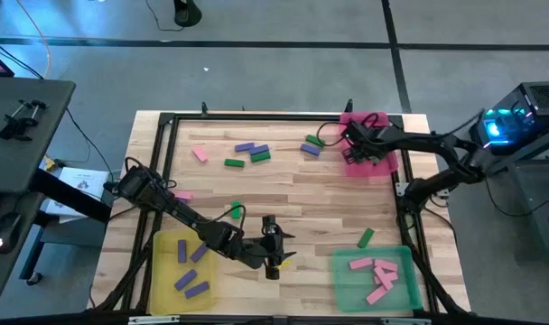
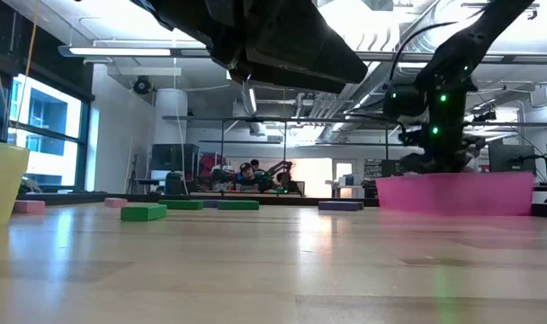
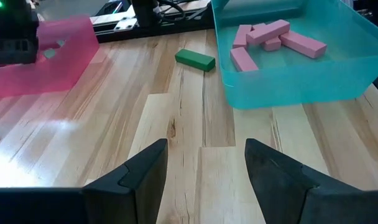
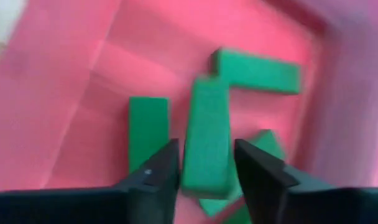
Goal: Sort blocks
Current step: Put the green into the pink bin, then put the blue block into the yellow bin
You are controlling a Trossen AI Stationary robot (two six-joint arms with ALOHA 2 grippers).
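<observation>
Blocks lie scattered across the wooden table.

- Looks like a robotics lab or research workshop, open-plan and industrial.
- Around the wooden table: bare grey concrete floor crossed by dark tape lines, loose cables trailing near the far edge.
- Just right of the table: a computer tower glowing blue-green.
- Left of the table: a dark stand holding clamps.
- Beyond the table's far edge: exposed ceiling ducts and pipes, strip lights, tall windows, desks with monitors, people seated far off.
</observation>
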